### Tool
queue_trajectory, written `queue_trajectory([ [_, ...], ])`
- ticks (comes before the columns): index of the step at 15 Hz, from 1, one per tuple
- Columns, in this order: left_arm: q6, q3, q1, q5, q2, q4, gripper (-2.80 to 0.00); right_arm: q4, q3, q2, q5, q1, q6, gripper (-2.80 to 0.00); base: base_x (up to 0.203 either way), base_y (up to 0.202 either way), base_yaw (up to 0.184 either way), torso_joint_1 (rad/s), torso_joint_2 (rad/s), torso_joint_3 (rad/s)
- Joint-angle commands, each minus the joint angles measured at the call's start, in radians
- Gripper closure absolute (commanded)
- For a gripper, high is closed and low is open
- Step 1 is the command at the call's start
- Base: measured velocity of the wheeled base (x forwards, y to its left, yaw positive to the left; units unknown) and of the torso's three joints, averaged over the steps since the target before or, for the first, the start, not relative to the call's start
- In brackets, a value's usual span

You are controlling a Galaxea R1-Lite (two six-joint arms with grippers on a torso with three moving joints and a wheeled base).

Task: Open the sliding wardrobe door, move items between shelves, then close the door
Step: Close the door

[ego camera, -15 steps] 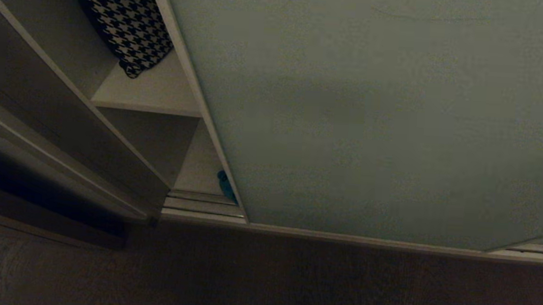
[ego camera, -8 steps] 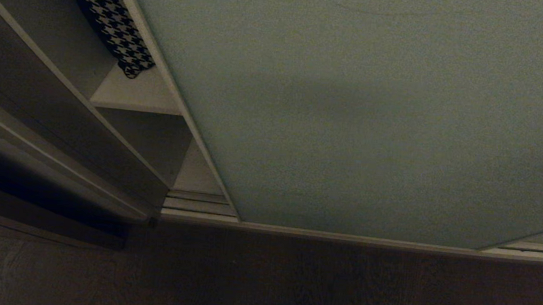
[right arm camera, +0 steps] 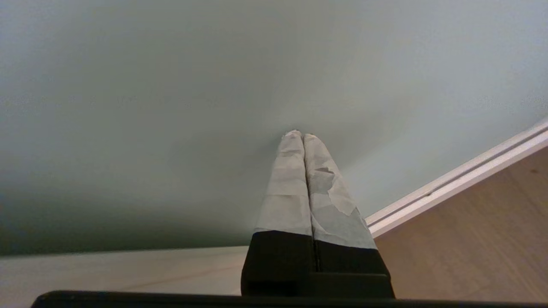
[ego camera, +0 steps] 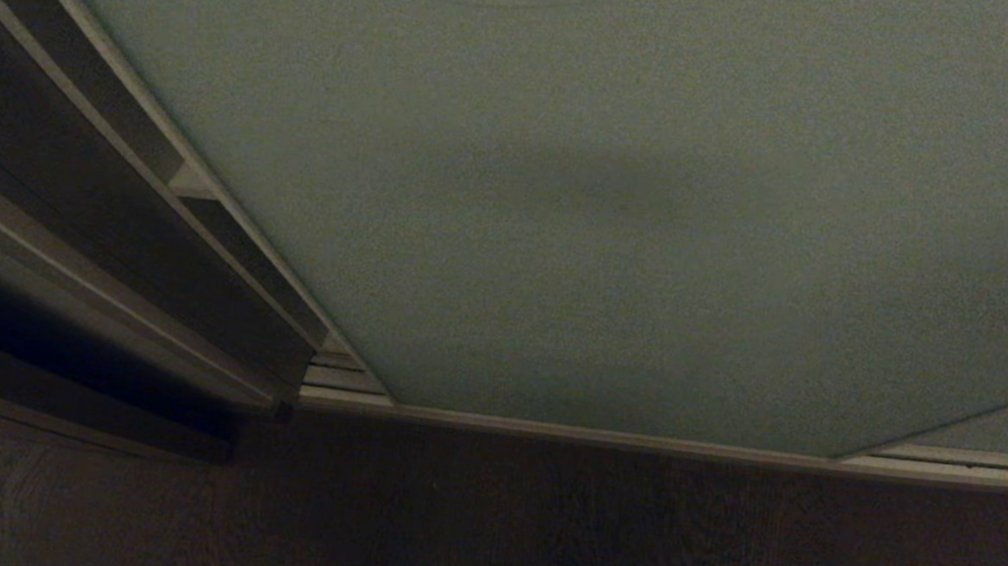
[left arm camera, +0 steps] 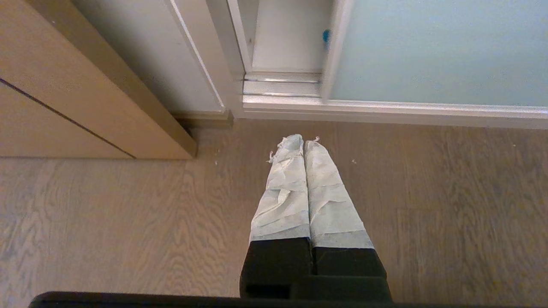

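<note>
Right wrist view: clenched right pincer (right arm camera: 303, 136) tips against sliding wardrobe door (right arm camera: 171, 85), nr floor rail (right arm camera: 454, 184).

Left gripper (left arm camera: 303, 141): two long tapered fingers (left arm camera: 284, 196) wrapped in wrinkled pale grey tape, frayed at the tips, black bases. Right gripper (right arm camera: 298, 136): same build, tape torn on one finger. Black housing edge at 6 o'clock.

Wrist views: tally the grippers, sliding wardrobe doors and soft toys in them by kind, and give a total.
Grippers: 2 (left gripper, right gripper)
Sliding wardrobe door: 1
Teal-blue soft toy: 1
Total: 4
</note>
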Motion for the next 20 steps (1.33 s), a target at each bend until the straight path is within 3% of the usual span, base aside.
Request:
queue_trajectory([
  [1,0.0,0.0,0.0,0.0,0.0,0.0,0.0,0.001,0.038,-0.058,0.005,0.006,0.004,0.0,0.0,0.0,0.0,0.0,0.0,0.0],
  [12,0.0,0.0,0.0,0.0,0.0,0.0,0.0,0.003,0.198,-0.238,0.006,0.048,0.004,0.0,0.0,0.0,0.0,0.0,0.0,0.0],
  [18,0.0,0.0,0.0,0.0,0.0,0.0,0.0,-0.047,0.189,-0.273,-0.01,0.052,-0.002,0.0,0.0,0.0,0.0,0.0,0.0,0.0],
  [20,0.0,0.0,0.001,0.0,0.0,0.0,0.0,-0.081,0.171,-0.268,-0.051,0.053,0.001,0.0,0.0,0.0,0.0,0.0,0.0,0.0],
])
